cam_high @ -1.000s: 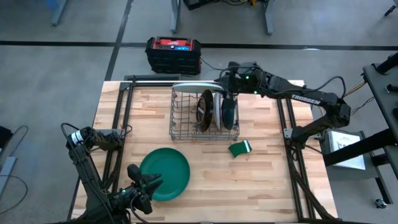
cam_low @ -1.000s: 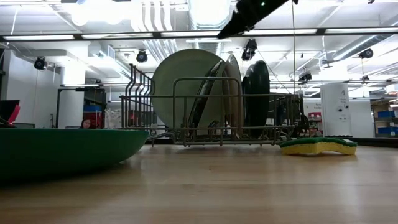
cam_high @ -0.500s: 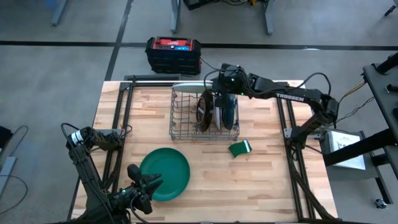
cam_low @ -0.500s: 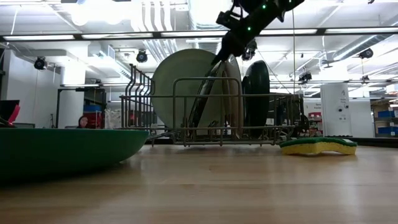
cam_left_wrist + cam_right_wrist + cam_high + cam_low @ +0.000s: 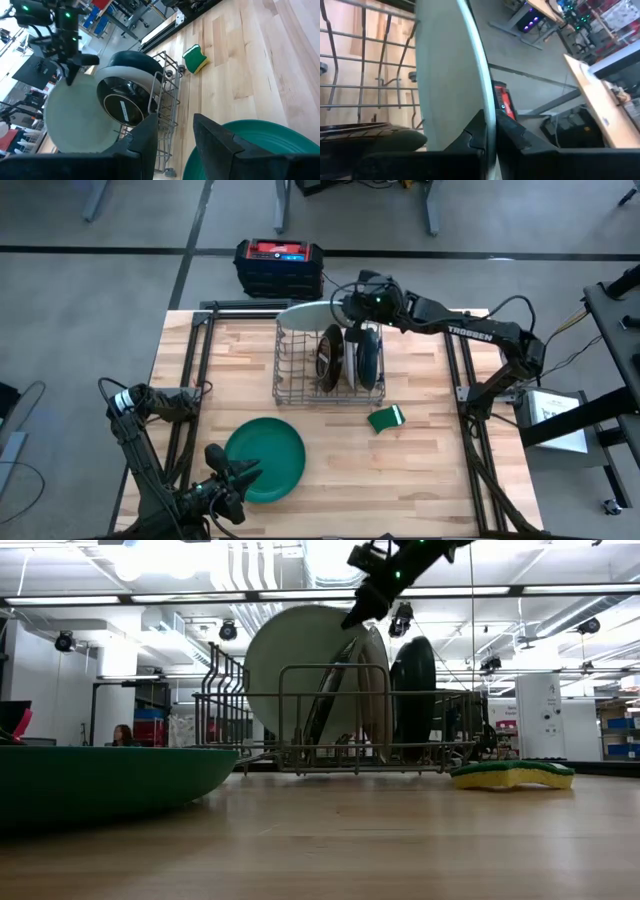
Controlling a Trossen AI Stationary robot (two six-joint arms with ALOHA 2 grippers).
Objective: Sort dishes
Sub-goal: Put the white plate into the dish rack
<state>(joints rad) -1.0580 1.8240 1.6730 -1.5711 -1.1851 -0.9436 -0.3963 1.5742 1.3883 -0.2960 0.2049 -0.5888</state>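
The pale butcher-block wooden tabletop (image 5: pixel 430 470) carries everything; near its far edge, about midway along, stands the grey wire dish rack (image 5: pixel 300 385); at the rack's far end the large pale blue-white round plate (image 5: pixel 305 313) sits tipped and riding high, its rim pinched between the closed fingers of the right gripper (image 5: pixel 347 307), which reaches in from the far right corner; the right wrist view shows the two dark fingers clamped either side of that thin rim. The bright green round plate (image 5: pixel 265 458) lies flat toward the near left corner, with the left gripper (image 5: pixel 240 476) resting over its near edge, jaws standing apart and holding nothing. Upright in the rack's slots are the dark red-brown round plate (image 5: pixel 329 357) and, beside it toward the right, the dark teal round plate (image 5: pixel 368 360); a small green yellow-edged sponge (image 5: pixel 385 418) lies just off the rack's near right corner.

To my eye the step is drawing the big plate out; best pulled straight up along its slot, held firmly, until the bottom clears the wires, so it neither snags nor knocks its neighbours.
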